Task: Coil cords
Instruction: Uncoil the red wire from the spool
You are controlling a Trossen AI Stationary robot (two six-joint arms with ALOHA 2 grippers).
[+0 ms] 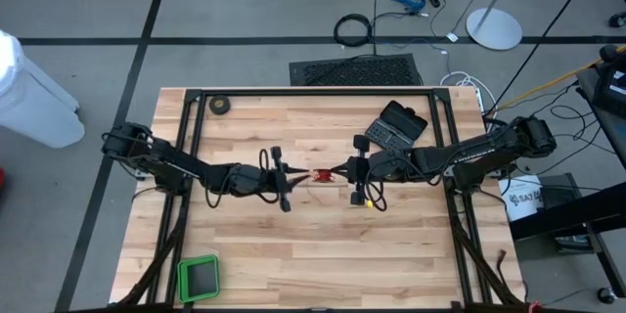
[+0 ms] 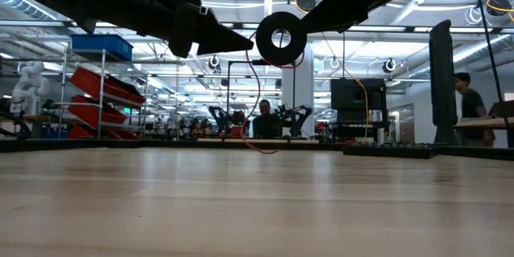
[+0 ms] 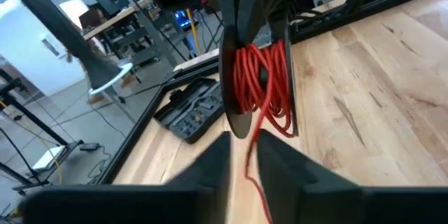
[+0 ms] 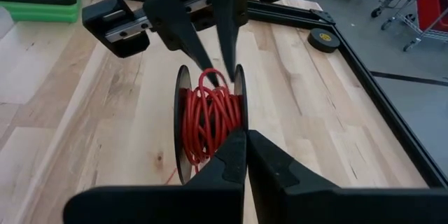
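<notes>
Left gripper [image 1: 291, 178] left of frame centre, fingers narrowed around a strand of red wire [image 4: 208, 122], small black reel [image 2: 281, 38] wound with it held mid-frame above the table [image 1: 293, 254], right gripper [image 1: 342, 170] clamped shut on the reel

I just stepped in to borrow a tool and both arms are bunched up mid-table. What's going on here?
The robot is winding thin red wire onto a small round black reel. The right gripper is shut on the reel, holding it above the middle of the wooden table. The left gripper faces it from the other side, its fingertips at the wire on the reel. Much of the wire is already coiled; a loose strand hangs down below the reel.
</notes>
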